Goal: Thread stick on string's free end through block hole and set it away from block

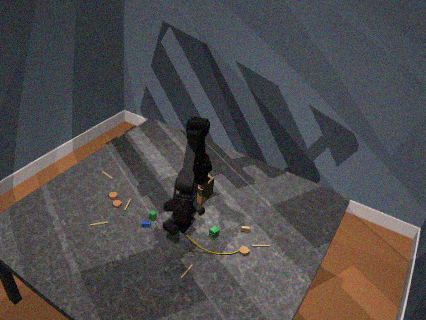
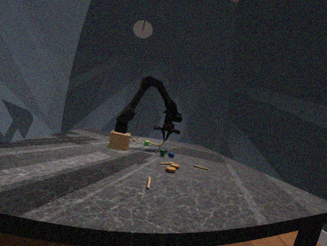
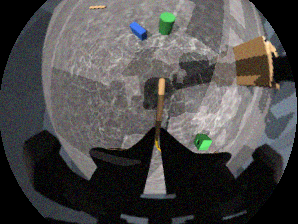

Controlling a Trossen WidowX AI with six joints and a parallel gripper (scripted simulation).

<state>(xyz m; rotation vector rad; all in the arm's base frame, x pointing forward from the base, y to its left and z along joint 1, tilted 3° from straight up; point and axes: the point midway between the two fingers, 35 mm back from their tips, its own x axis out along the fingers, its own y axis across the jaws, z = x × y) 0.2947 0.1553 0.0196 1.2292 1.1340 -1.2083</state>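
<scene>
My gripper (image 2: 164, 141) (image 3: 157, 129) is shut on the thin wooden stick (image 3: 161, 95) and holds it above the table. The stick's bare end points away from the fingers in the wrist view; its string end is at the fingertips. The yellow string (image 1: 215, 253) (image 3: 158, 146) curves from below the gripper to the round button (image 1: 244, 250) on the table. A small tan block (image 1: 245, 229) lies behind the button, away from the gripper. The block with the hole is the green cube; its hole is too small to make out. In the top view the arm hides the stick.
A green cube (image 1: 214, 231) (image 3: 203, 142) lies between gripper and the small tan block. A green cylinder (image 1: 153, 215) (image 3: 166, 23) and a blue block (image 1: 146, 224) (image 3: 138, 31) are beyond the gripper. Loose sticks (image 1: 261, 245) (image 1: 186, 271) (image 1: 99, 223) and two loose buttons (image 1: 113, 194) (image 1: 117, 203) lie around. The arm's tan base box (image 2: 119, 141) stands behind.
</scene>
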